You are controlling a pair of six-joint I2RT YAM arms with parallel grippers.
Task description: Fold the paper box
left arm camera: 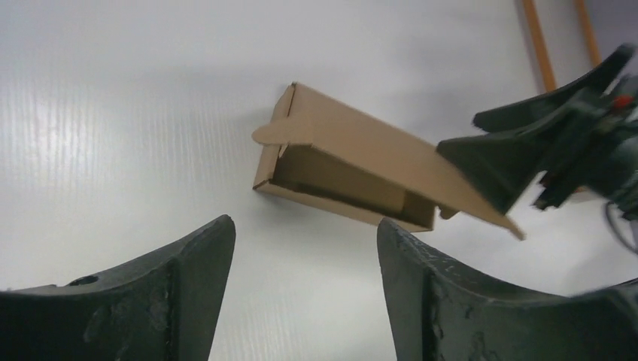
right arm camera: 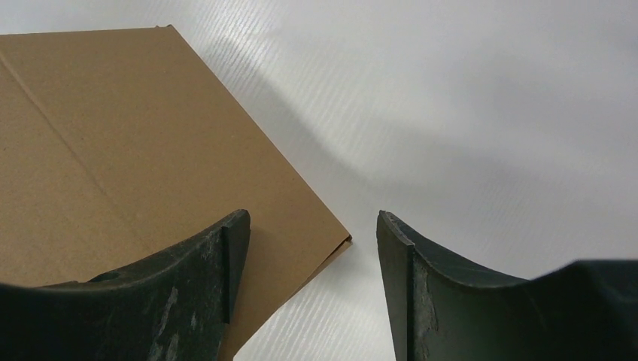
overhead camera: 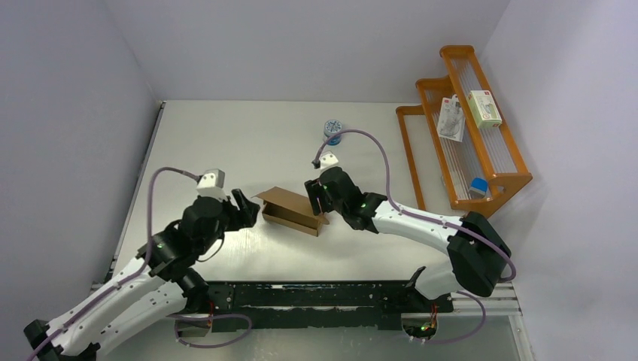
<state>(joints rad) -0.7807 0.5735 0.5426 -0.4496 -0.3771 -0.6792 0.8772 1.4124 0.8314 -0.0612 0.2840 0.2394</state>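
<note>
The paper box (overhead camera: 290, 210) is a small oblong box of plain brown cardboard near the table's middle, its lid raised and its long side open toward my left arm. In the left wrist view the box (left arm camera: 353, 162) shows its hollow inside and a rounded tab at its left end. My left gripper (overhead camera: 247, 207) is open and empty just left of the box, apart from it. My right gripper (overhead camera: 319, 200) is open at the box's right end, above the lid (right arm camera: 113, 150); one finger (right arm camera: 199, 278) lies over the lid's corner.
A blue-and-white round tin (overhead camera: 333, 130) stands behind the box. An orange wooden rack (overhead camera: 460, 128) at the right holds small white packages (overhead camera: 484, 107). A black rail (overhead camera: 316, 295) runs along the near edge between the arm bases.
</note>
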